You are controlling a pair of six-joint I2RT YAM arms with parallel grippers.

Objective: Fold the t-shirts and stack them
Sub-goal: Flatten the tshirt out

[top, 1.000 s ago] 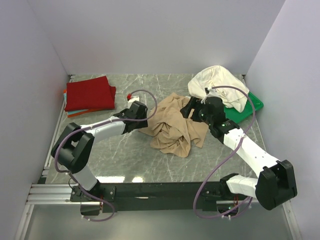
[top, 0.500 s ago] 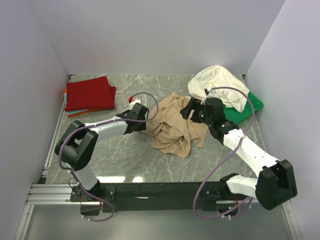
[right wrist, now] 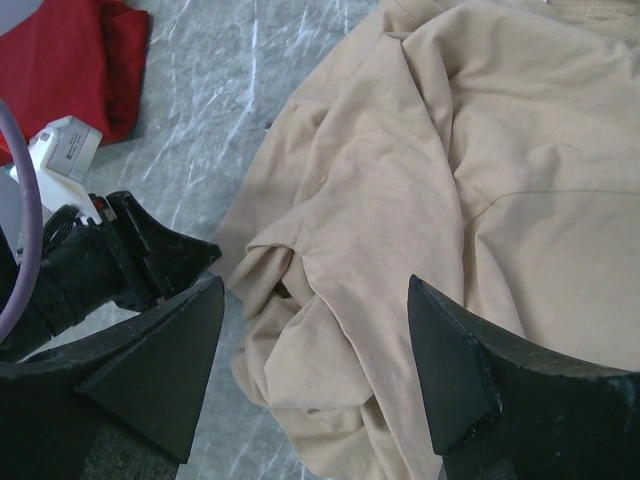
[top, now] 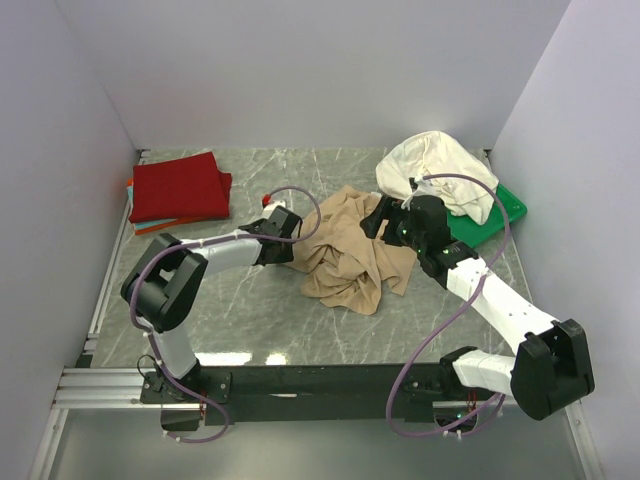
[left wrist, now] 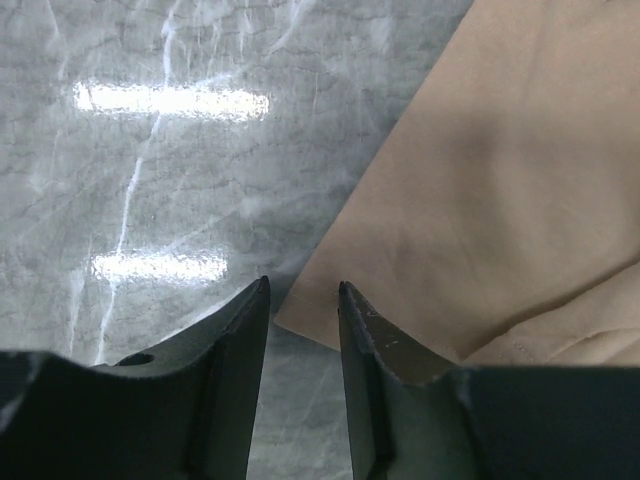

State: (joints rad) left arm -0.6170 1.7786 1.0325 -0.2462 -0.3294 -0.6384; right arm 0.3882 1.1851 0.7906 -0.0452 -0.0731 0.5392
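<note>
Left gripper point(left wrist: 303, 284) advanced to tan shirt point(left wrist: 480, 180) edge; wrist view alone shows narrow gap; right gripper point(right wrist: 315, 285) spread wide.

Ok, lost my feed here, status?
Left gripper barely open at edge of tan shirt. Right gripper wide open above it. Shirt crumpled, unfolded. Nothing in the way.

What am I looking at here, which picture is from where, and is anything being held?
Two robot arms stand at a table's near edge. The wide picture comes from a fixed camera above and behind them; each close-up comes from a camera on one wrist. On the table lie a crumpled tan shirt, a folded red shirt and a cream shirt heaped partly on a green tray. The left gripper, narrowly open, sits at the tan shirt's corner; the right gripper hangs wide open over it. Nothing is gripped.
</note>
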